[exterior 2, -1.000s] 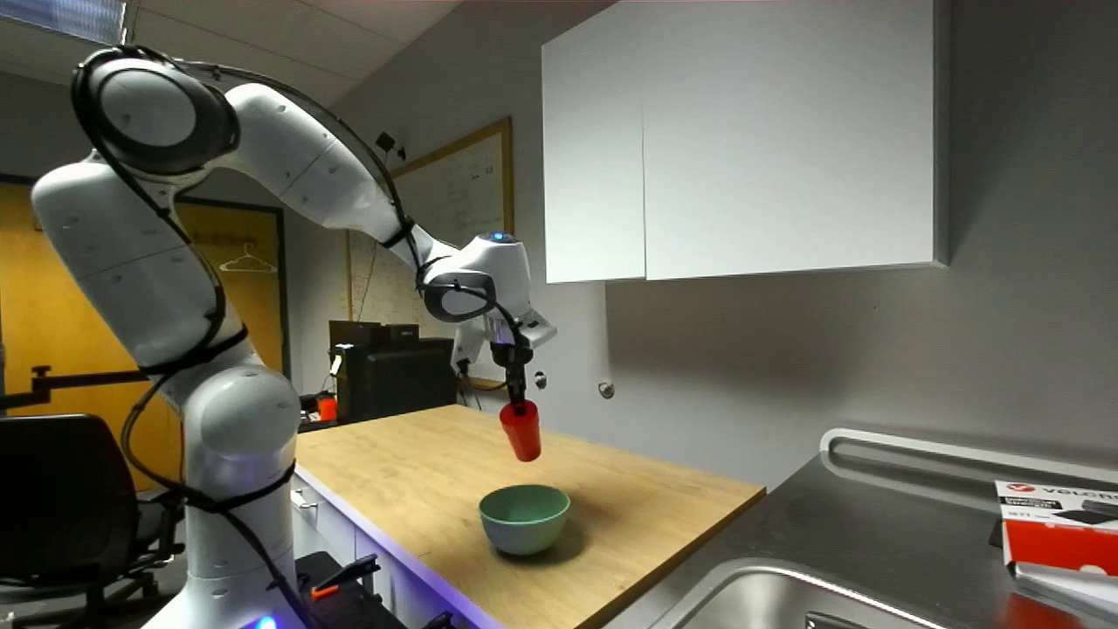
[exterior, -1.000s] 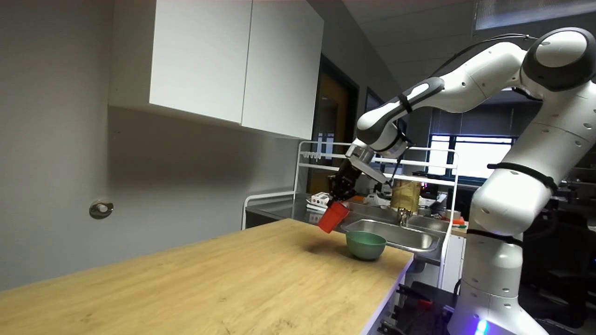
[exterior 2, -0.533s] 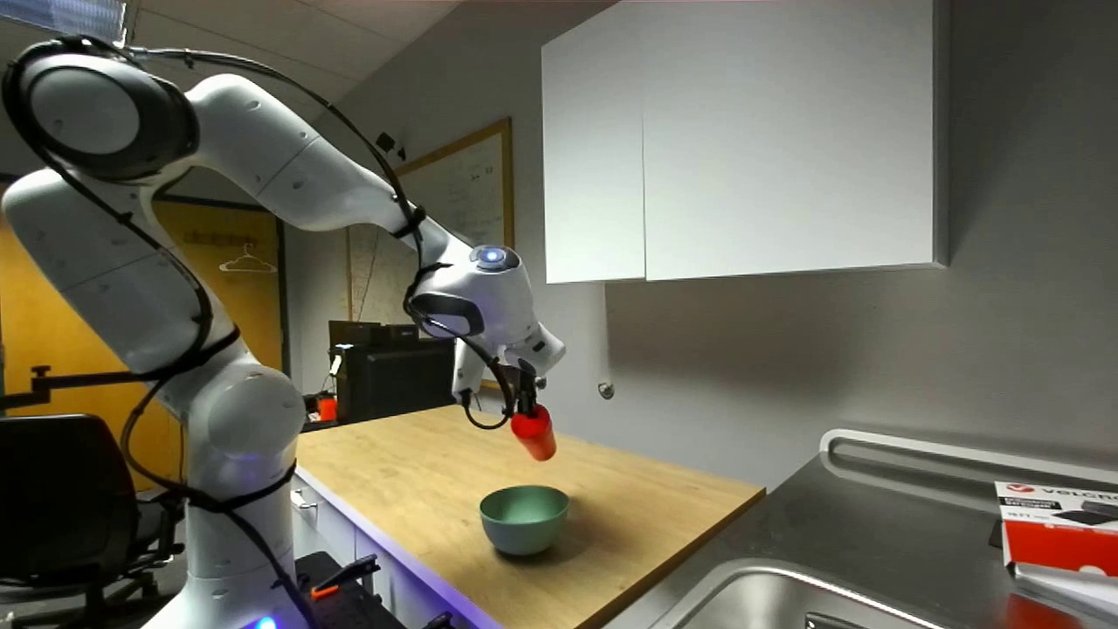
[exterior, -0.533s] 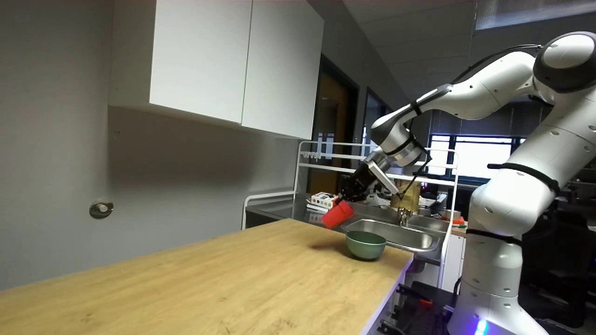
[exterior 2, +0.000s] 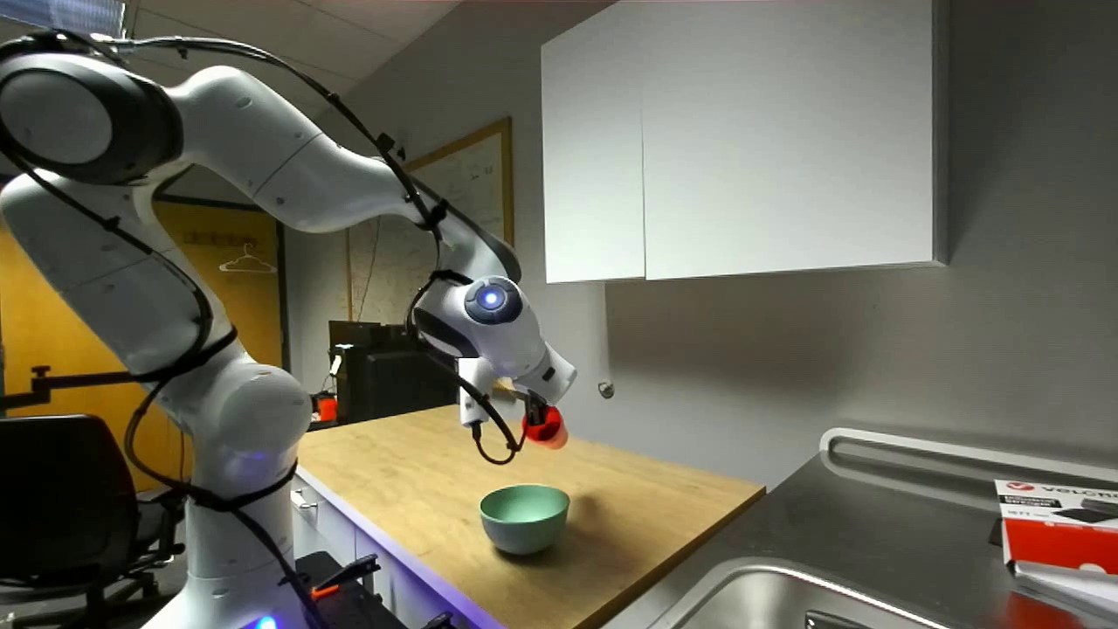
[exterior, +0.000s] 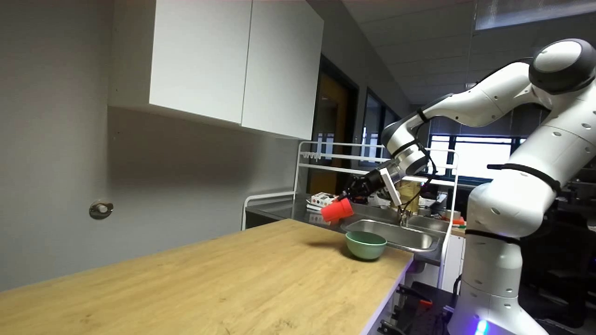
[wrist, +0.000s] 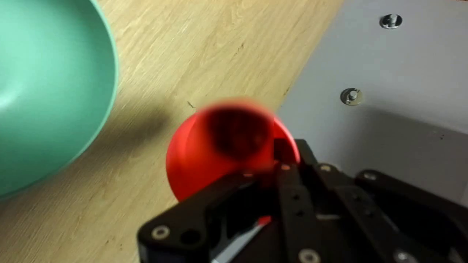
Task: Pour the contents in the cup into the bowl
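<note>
The red-orange cup (exterior: 336, 211) hangs tilted, lying nearly level, above and beside the bowl; it also shows in the wrist view (wrist: 182, 160). My gripper (exterior: 345, 197) is shut on the cup's wall at the rim, one finger inside and one outside, as the wrist view (wrist: 294, 151) shows. A blurred red shape (wrist: 226, 157) with a dark hollow shows at the cup's mouth; I cannot tell what it is. The teal-green bowl (exterior 2: 524, 528) stands upright on the table. In the wrist view its visible inside (wrist: 69, 80) is bare.
The wooden table (exterior: 223, 274) ends at a dark counter (exterior 2: 856, 524) with a steel sink (exterior 2: 751, 603). A red-and-white box (exterior 2: 1059, 528) lies on that counter. White wall cabinets (exterior 2: 769, 140) hang above the table. A white rack (exterior: 450, 209) stands behind the arm.
The cup has tipped from steep to nearly level as the wrist turned. It moved slightly toward the bowl's side. A faint red blur now shows just below it. The bowl has stayed put.
</note>
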